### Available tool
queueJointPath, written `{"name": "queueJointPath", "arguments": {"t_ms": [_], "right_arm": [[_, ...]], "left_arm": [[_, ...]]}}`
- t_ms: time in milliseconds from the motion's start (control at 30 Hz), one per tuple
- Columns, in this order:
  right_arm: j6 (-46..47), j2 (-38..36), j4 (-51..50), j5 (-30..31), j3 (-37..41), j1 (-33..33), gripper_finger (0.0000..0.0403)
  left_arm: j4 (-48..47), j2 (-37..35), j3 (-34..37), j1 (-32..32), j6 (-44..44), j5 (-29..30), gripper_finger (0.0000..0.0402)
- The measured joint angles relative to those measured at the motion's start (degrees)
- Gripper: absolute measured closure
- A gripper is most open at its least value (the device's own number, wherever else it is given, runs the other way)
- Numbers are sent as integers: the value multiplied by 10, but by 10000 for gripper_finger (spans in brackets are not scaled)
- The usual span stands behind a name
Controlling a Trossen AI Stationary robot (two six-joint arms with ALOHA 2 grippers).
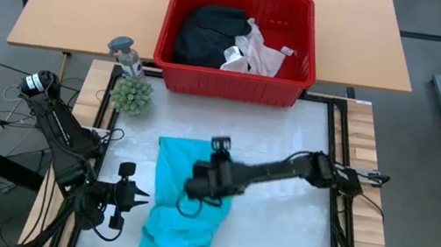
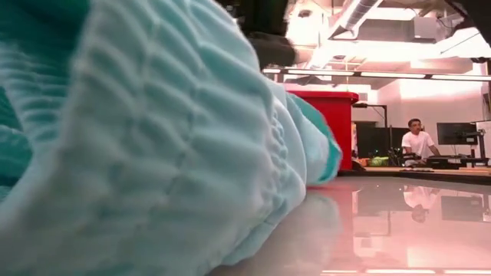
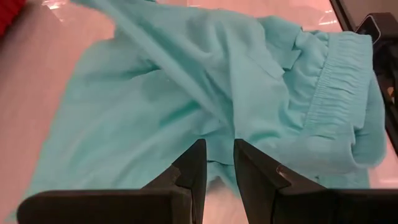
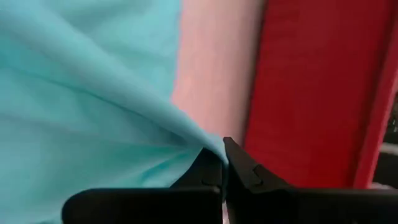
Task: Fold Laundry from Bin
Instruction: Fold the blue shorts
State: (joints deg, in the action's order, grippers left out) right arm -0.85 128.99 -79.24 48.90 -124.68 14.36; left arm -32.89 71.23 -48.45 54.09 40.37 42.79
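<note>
The teal garment (image 1: 187,200) is lying spread on the counter (image 1: 275,230) in front of the red bin (image 1: 238,42). It looks soft, light and floppy, probably best taken by a hem or the elastic waistband. The right claw (image 1: 209,184) is pinching a fold of it shut. The left claw (image 1: 138,197) is waiting beside it, fingers narrowly parted and empty. It is ribbed, wrinkled and bunching.
</note>
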Motion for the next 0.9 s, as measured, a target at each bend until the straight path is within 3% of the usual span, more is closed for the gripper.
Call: {"name": "queueJointPath", "arguments": {"t_ms": [200, 467, 767, 900], "right_arm": [[-150, 0, 128, -27, -34, -49, 383], [-240, 0, 267, -162, -35, -82, 383], [-302, 0, 338, -255, -35, -98, 383], [-331, 0, 369, -295, -34, -105, 383]], "left_arm": [[21, 0, 0, 16, 12, 1, 331], [69, 8, 0, 41, 13, 7, 331], [82, 133, 0, 40, 42, 54, 331], [133, 186, 0, 40, 63, 35, 331]]}}
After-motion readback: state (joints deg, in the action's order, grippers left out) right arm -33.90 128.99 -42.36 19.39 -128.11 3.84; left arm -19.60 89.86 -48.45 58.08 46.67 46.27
